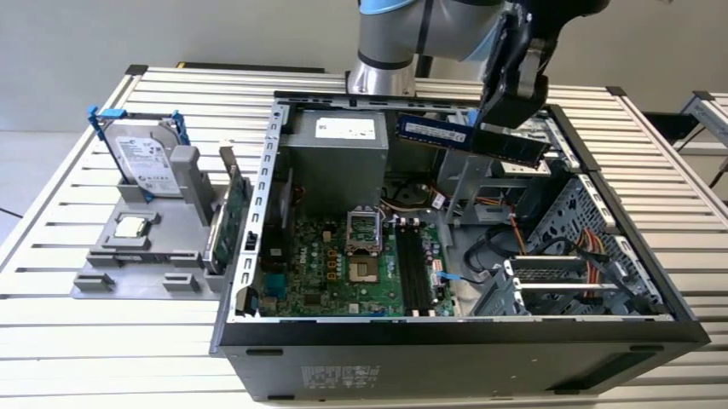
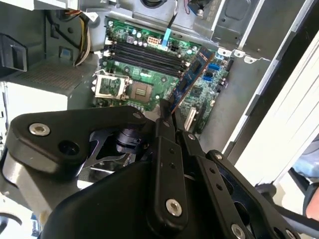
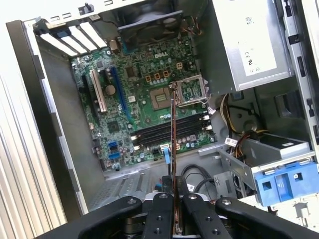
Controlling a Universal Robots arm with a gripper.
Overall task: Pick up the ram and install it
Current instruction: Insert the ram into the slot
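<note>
Your open computer case (image 1: 455, 358) lies on its side, with a green motherboard (image 1: 330, 264) and black memory slots (image 1: 415, 268) inside. Your claw (image 1: 500, 123) is clamped on the ram (image 1: 435, 129), a dark-blue stick held in the air above the case's far end. At the exterior view's left, a grey rack (image 1: 136, 277) holds a hard drive (image 1: 148, 162) and a green card (image 1: 234, 221). Everything rests on a pale slatted surface (image 1: 102, 341).

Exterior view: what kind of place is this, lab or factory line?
Probably a robotics lab bench for PC assembly trials: an open desktop computer case sits on a slatted metal table, a grey fixture beside it holds a hard drive, and the gripper holds the ram above the case.
</note>
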